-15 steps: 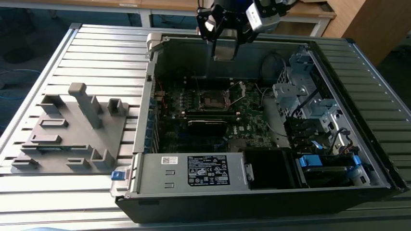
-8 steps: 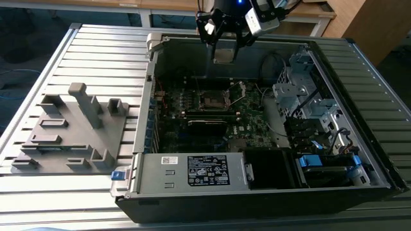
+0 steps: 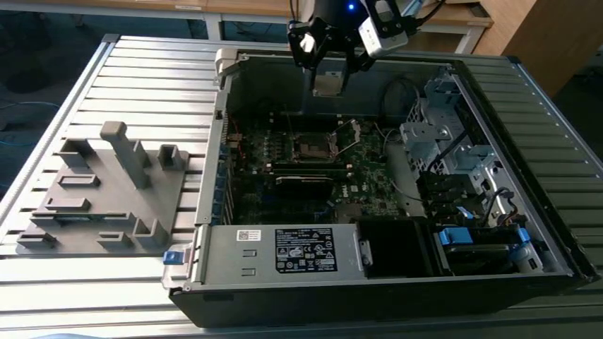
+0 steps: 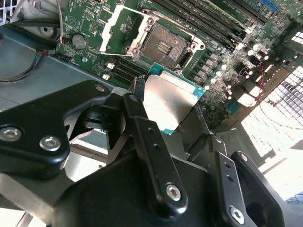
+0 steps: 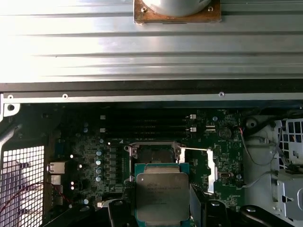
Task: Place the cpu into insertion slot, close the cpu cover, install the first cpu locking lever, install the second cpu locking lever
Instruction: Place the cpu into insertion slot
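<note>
So the gripper [image 3: 329, 76] is hovering over the far end of the open computer case [image 3: 377, 304]. Its black fingers [image 4: 142, 130] are pinching the cpu [image 3: 328, 85] by two opposite edges, so they're closed down to roughly the chip's own width. In both wrist views the cpu [image 4: 166, 101] is sitting flat between them, with the dull silver top facing the cameras and a bit of green edge peeking out around it. It's hanging in the air above the board, not touching it.

The insertion slot [image 3: 310, 145] is lying open on the green motherboard [image 3: 363, 191], with its dark centre showing. The cpu cover [image 3: 349, 134] is standing swung up off the socket, on the exterior view's right of it. In the second wrist view that cover [image 4: 115, 27] is showing as a silvery frame flipped out beside the slot [image 4: 164, 44]. In the first wrist view the cpu [image 5: 162, 196] is hanging just beside the slot [image 5: 154, 153], overlapping its nearer rim from that angle.

Long black memory slots [image 5: 147, 125] are running alongside the socket. The grey power supply box [image 3: 282, 248] is sitting at the near end of the case. The case itself is resting on a ribbed metal bench [image 3: 151, 85]. A grey plastic fixture [image 3: 104, 191] is lying on the bench to the exterior view's left of the case, well apart from the gripper.
</note>
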`<state>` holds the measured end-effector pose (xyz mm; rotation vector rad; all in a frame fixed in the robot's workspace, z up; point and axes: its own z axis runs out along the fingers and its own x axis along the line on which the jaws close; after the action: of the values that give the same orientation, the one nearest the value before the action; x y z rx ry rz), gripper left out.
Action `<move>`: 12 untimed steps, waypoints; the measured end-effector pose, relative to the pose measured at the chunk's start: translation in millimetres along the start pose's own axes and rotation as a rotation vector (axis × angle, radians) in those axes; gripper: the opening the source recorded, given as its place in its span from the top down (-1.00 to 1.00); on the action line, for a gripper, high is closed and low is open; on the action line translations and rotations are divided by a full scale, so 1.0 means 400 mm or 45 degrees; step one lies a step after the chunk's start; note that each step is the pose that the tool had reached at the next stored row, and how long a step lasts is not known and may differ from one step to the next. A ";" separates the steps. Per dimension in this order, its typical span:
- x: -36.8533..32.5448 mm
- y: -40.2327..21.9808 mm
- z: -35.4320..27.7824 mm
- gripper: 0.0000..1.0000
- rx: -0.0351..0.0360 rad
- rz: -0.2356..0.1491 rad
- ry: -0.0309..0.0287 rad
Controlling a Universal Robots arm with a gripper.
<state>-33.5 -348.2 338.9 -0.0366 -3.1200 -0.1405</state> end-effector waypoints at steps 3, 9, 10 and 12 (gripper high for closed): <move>0.000 0.000 0.000 -0.08 -0.0003 0.000 -0.0001; 0.000 0.000 0.003 -0.08 -0.0007 0.000 -0.0003; 0.000 0.000 0.004 -0.08 -0.0004 0.000 -0.0001; 0.000 -0.001 0.008 -0.08 -0.0004 0.000 -0.0002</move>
<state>-33.5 -348.3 335.9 -0.0366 -3.1201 -0.1410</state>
